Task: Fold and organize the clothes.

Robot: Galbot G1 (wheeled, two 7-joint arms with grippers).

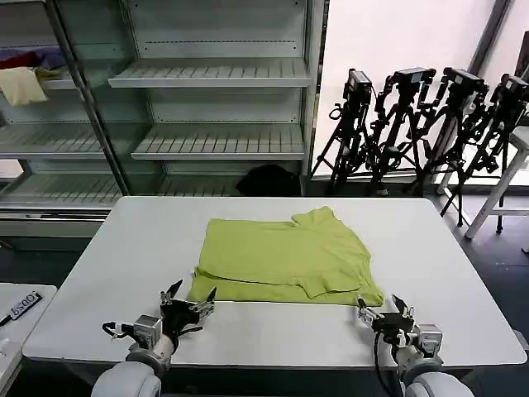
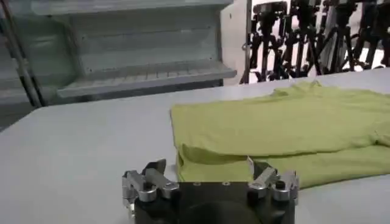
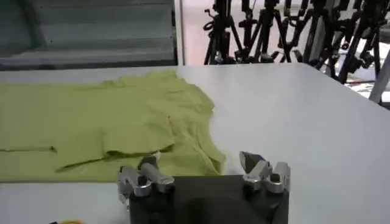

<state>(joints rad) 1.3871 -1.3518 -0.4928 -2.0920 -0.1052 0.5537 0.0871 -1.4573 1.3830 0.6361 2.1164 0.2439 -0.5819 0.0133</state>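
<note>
The lime yellow-green T-shirt [image 1: 285, 256] lies partly folded on the white table [image 1: 124, 273], plain side up, one sleeve laid across it. My left gripper [image 1: 189, 296] stands open just before the shirt's near left corner [image 2: 195, 164], nothing between its fingers. My right gripper [image 1: 381, 308] is open at the near right corner [image 3: 204, 159], apart from the cloth. In the left wrist view the left gripper [image 2: 207, 165] faces the shirt's near hem; in the right wrist view the right gripper [image 3: 198, 161] straddles the corner's edge.
Metal shelving [image 1: 215, 74] stands behind the table, with cream and red garments [image 1: 23, 78] on its far left shelf. Black camera tripods [image 1: 421, 124] crowd the back right. A second table's corner [image 1: 21, 306] sits at the left.
</note>
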